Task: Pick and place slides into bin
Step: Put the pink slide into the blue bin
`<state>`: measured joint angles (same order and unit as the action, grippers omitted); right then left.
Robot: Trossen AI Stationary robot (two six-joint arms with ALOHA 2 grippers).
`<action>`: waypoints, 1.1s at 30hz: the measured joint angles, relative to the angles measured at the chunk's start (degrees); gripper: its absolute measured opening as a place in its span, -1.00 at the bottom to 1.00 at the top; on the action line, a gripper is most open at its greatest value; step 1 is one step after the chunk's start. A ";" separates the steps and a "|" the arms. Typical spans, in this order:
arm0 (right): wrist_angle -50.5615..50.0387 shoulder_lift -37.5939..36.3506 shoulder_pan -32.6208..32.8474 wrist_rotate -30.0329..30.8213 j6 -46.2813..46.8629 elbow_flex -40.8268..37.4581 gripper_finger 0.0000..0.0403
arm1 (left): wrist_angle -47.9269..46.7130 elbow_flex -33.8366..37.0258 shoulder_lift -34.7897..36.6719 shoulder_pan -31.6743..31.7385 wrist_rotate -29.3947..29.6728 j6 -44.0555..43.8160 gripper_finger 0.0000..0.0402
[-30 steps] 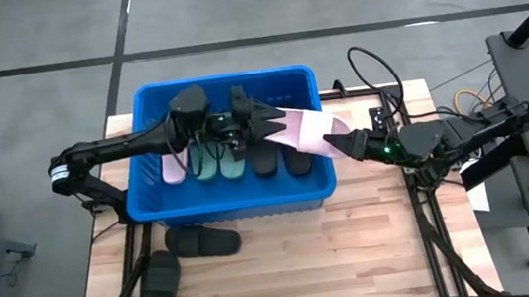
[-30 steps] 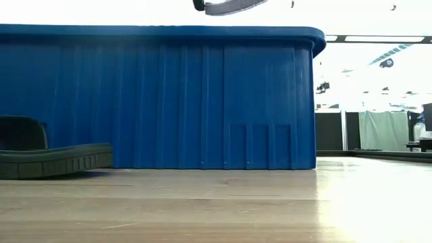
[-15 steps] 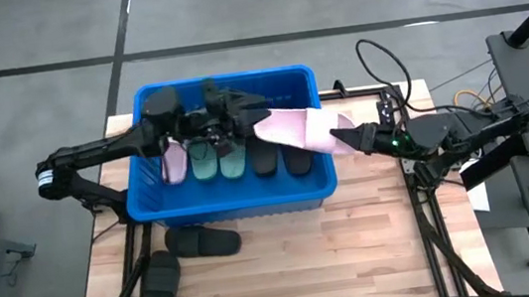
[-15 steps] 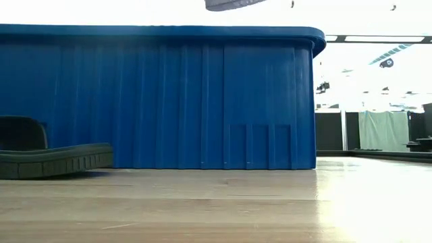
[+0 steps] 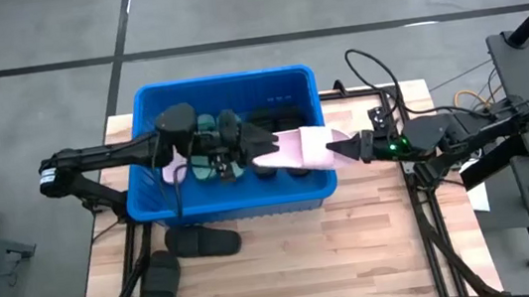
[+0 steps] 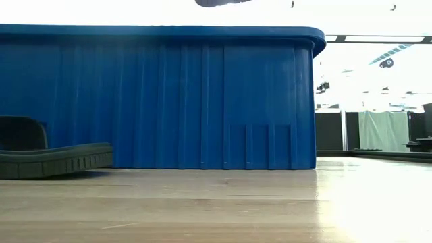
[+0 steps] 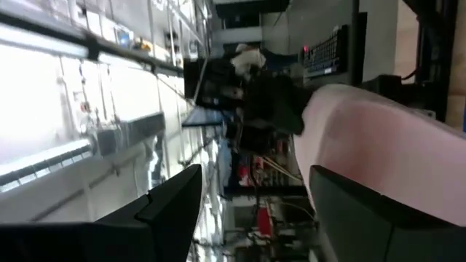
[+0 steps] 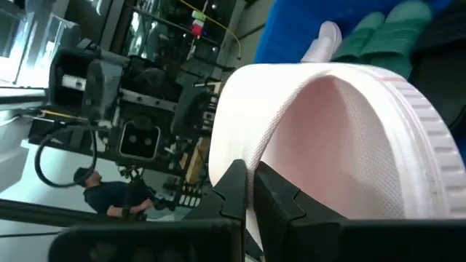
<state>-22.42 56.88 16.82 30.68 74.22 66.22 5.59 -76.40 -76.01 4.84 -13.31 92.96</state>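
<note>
Right hand (image 5: 336, 147) clenched on pink slide (image 5: 295, 151) over bin (image 5: 241, 203); left hand (image 5: 257, 150) open beside; two black slides (image 5: 182, 261) outside.

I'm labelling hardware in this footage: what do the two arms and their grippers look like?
Both arms are dark, slim and jointed. The left arm has a white band near its base end. The right arm shows small green lights near the wrist, and black cables loop behind it. The left gripper and right gripper each end in two dark, tapered fingers.
</note>
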 joint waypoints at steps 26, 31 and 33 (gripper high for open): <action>5.63 3.07 0.02 -3.78 0.37 0.00 -0.96 | -2.15 0.17 -1.70 -3.21 3.38 6.91 0.19; 7.62 4.79 0.00 -4.09 -0.39 0.00 -0.96 | -1.99 0.23 -2.45 -3.59 3.37 8.31 0.19; 7.81 5.55 0.00 -4.09 0.38 0.00 -0.96 | -2.46 0.22 -2.73 -3.80 3.60 8.34 0.19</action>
<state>-14.61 62.43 16.82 26.59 74.60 66.22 3.13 -76.18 -78.74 1.04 -9.71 101.30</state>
